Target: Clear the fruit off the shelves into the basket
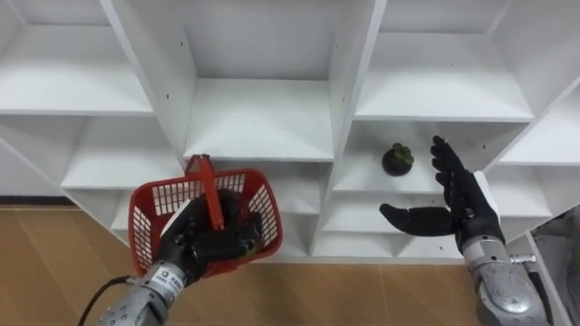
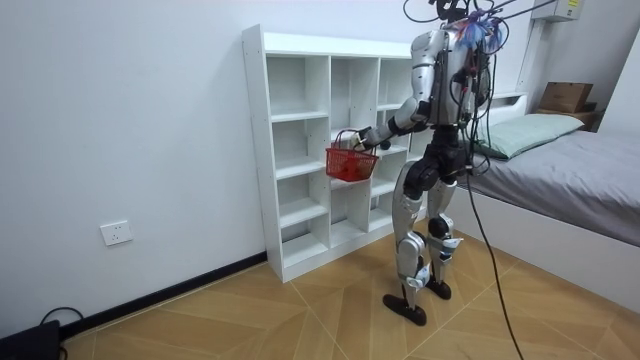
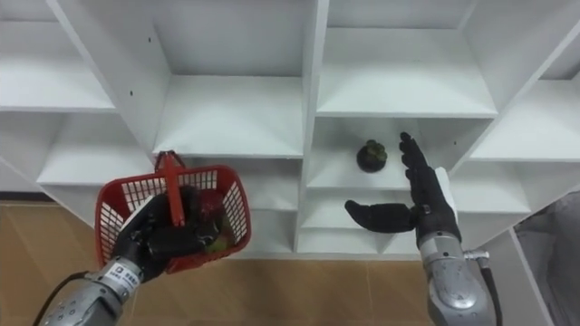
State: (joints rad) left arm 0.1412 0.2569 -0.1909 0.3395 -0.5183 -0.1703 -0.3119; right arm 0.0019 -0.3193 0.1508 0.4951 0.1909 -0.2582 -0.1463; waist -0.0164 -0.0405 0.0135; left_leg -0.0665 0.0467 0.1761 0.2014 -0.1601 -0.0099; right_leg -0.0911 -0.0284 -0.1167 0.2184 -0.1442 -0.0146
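A dark round fruit (image 1: 397, 159) with a green cap sits on a shelf in the white closet's (image 1: 258, 122) right column. My right hand (image 1: 464, 201) is open just right of it and a little nearer to me, thumb stretched out below the fruit, not touching it. A red plastic basket (image 1: 154, 206) hangs in front of the middle column, handle (image 1: 207, 188) upright. My left hand (image 1: 201, 243) is shut on its handle. Something dark and greenish lies inside, mostly hidden by the fingers. In the room view I stand upright facing the closet (image 2: 291, 150), basket (image 2: 349, 163) held out.
The closet's other compartments in view are bare white shelves. Wooden floor (image 1: 54, 263) runs below it. A bed (image 2: 570, 170) stands close behind me on the room view's right, and a white wall (image 2: 120, 140) extends on the room view's left.
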